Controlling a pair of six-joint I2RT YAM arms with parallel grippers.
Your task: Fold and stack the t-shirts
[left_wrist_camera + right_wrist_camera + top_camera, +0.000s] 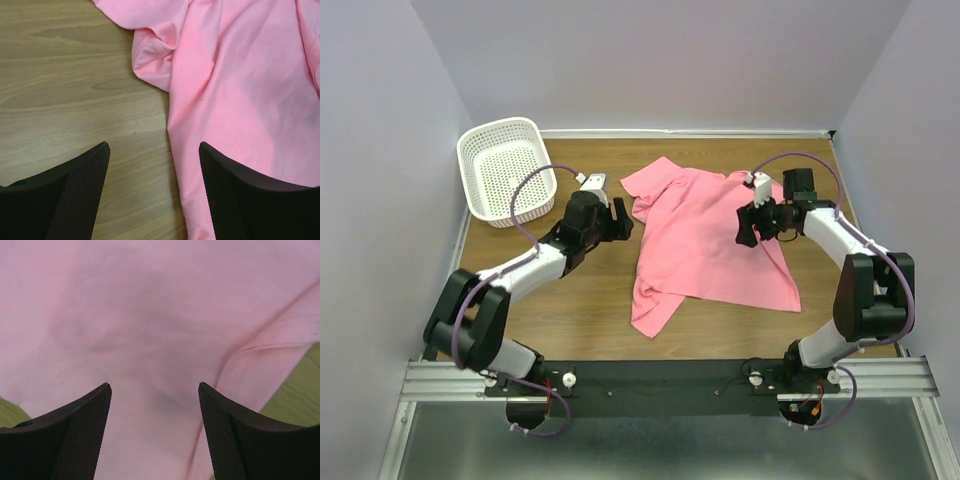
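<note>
A plain pink t-shirt [705,235] lies spread and rumpled on the wooden table, its lower left corner bunched. My left gripper [623,218] hovers at the shirt's left edge, open, with bare wood and the shirt's side hem [235,100] between its fingers [85,190]. Over the shirt's upper right part my right gripper [748,228] is open too. Pink cloth [150,330] fills the view between its fingers [230,430], and nothing is held.
A white perforated basket [506,168] stands at the back left corner of the table. Grey walls close in on three sides. Bare wood [570,310] shows in front of the shirt.
</note>
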